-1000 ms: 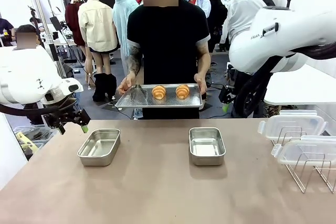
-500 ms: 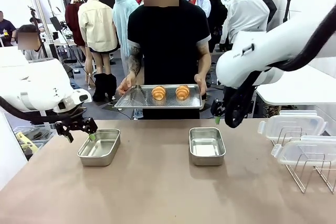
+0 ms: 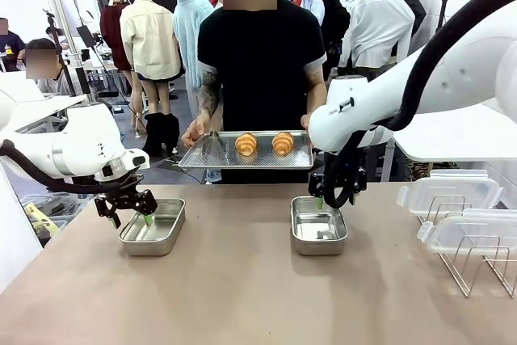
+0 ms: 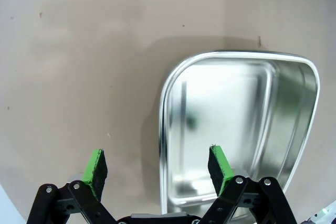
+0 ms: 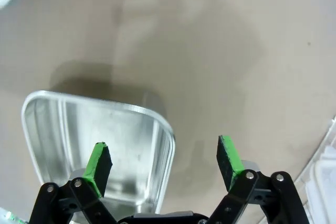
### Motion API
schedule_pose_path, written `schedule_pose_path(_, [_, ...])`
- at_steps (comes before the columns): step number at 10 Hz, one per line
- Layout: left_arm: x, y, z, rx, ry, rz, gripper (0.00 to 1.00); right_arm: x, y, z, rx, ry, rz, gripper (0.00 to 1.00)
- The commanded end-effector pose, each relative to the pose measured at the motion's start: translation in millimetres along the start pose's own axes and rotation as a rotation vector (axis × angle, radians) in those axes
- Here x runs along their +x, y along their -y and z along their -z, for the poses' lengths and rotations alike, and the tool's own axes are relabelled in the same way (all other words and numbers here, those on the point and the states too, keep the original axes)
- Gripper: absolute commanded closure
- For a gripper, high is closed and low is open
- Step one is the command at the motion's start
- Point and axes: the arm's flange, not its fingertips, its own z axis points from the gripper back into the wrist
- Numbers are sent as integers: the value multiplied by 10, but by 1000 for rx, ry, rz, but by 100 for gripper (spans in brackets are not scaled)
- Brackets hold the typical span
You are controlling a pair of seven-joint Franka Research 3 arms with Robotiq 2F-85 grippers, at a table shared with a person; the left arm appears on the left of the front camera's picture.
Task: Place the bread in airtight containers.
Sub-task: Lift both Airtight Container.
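The left jaws are wide open and hold nothing. They point down at the left end of the left steel box [image 3: 150,243]. In the left wrist view one green pad [image 4: 96,167] is over the brown desk [image 4: 79,51]. The other pad is over the inside of this box [image 4: 231,98], so the rim runs between them. I cannot tell if a pad touches the metal. The left arm [image 3: 77,151] reaches in low from the side.

The right jaws are wide open too, with nothing in them. They hang at the far edge of the right steel box [image 3: 319,247]. One pad [image 5: 98,162] is over the box's inside [image 5: 79,129] and the other is over the desk. The right arm [image 3: 380,107] bends down from high up.

Both boxes are shiny, shallow and have no bread in them. They sit well apart on the desk.

The two croissants [image 3: 245,145] [image 3: 283,143] are golden brown. They lie side by side on a flat steel tray [image 3: 200,159]. A person at the far side holds the tray up in both hands [image 3: 194,131]. The right arm hides part of one hand.

Two clear lids [image 3: 448,191] rest on a wire rack [image 3: 477,268] at the right, cut off by the edge.
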Motion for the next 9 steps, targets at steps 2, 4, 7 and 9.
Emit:
schedule_pose_path(2, [76,-39,-18,-24,-14,-25,0,134,8,136,-30,-18,47,0])
schedule_pose_path(4, [86,-38,5,-15,-26,-25,0,-3,35,205,-52,16,84,0])
schedule_pose_path(7, [55,-9,8,-4,-41,-3,0,-164,47,319,-42,30,90,11])
schedule_pose_path(9, [67,4,26,5,-55,-13,39,-131,38,333,-18,51,92,51])
